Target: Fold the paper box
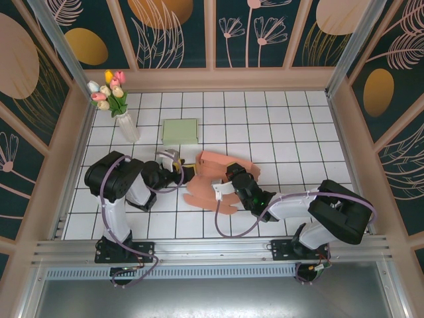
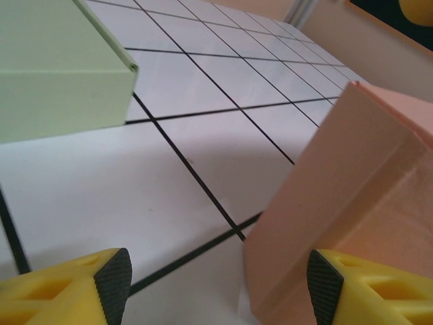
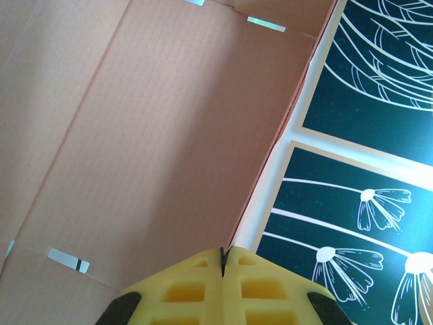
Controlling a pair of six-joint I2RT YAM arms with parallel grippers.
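Two arms work the paper box (image 1: 202,192) at mid-counter (image 1: 291,126). Right end effector (image 3: 222,261) pinches a raised panel's edge; left end effector (image 2: 216,284) stands spread beside a flap (image 2: 352,176). I judge wall-folding in hand; next, left closes on that flap.

paper box (image 1: 202,193): salmon pink | small box (image 1: 180,130): pale green | table (image 1: 278,132): white, black grid | walls (image 1: 265,33): teal, floral

Pale green flat box (image 1: 180,130) lies closed on the white tiled bench (image 1: 278,126), toward its far side. White vase (image 1: 128,127) of pink, yellow and white tulips (image 1: 108,89) stands upright near the box's left. Dark floral wall panels (image 1: 179,30) enclose the bench.
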